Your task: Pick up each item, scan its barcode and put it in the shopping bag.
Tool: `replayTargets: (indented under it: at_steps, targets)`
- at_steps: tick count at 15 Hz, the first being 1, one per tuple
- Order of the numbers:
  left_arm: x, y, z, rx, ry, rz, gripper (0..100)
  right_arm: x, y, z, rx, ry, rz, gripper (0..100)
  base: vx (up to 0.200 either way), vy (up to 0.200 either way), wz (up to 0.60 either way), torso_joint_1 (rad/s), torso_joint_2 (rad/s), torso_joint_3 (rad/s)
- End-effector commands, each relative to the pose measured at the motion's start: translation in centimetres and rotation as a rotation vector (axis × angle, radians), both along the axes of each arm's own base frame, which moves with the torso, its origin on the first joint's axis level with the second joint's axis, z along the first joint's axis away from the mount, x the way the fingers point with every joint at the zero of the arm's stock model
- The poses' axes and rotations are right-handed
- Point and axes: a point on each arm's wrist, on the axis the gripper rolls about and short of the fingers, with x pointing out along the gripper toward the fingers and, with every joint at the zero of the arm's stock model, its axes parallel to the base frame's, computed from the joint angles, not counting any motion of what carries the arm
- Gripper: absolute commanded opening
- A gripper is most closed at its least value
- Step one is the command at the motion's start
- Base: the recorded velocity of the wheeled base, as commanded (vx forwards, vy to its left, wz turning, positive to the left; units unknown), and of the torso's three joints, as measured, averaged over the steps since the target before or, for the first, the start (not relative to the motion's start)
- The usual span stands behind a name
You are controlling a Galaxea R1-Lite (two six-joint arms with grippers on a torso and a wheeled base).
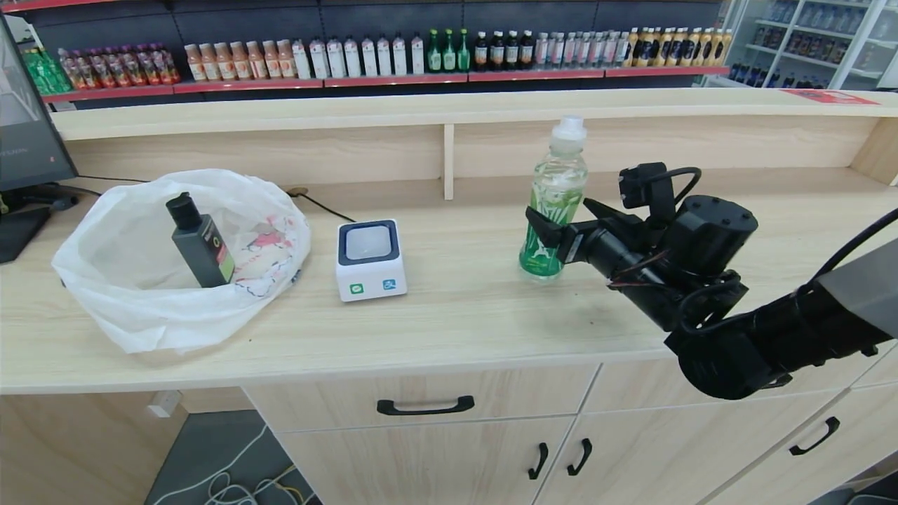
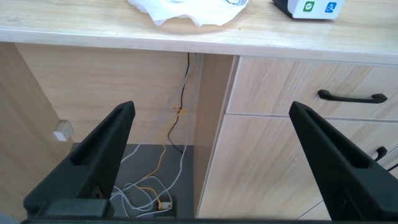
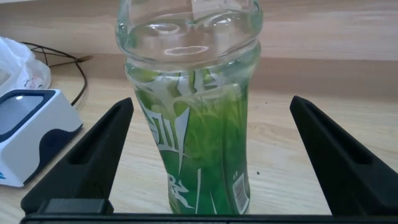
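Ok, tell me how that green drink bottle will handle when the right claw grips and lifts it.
Tall and narrow, the green bottle stands upright on the counter, so a sideways nudge could probably tip it. It looks mostly full, so likely hefty for its size. Its smooth, waisted plastic may slip or dent slightly in the open right claw.

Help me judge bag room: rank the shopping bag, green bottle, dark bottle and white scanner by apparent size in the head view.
1. shopping bag, clearly largest.
2. green bottle, the tallest item.
3. dark bottle and scanner: about alike, the bottle taller, the scanner wider, so not ranked.
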Motion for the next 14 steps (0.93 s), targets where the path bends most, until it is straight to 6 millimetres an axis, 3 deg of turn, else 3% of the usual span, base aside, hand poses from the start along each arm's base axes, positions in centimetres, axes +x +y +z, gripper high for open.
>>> replayTargets:
  at_steps: [1, 9, 14]
  targets:
    - [0.0, 0.0, 0.0, 0.000, 0.000, 0.001, 100, 0.6, 0.2, -0.4, -0.004, 0.003, 0.005, 100, 0.000, 0.000, 0.00, 0.000, 0.00, 0.000]
    - [0.0, 0.0, 0.0, 0.000, 0.000, 0.001, 100, 3.6, 1.4, -0.1, 0.003, -0.010, 0.003, 100, 0.000, 0.000, 0.00, 0.000, 0.00, 0.000]
    - [0.0, 0.0, 0.0, 0.000, 0.000, 0.001, 100, 4.0, 1.5, -0.1, 0.005, -0.016, -0.002, 100, 0.000, 0.000, 0.00, 0.000, 0.00, 0.000]
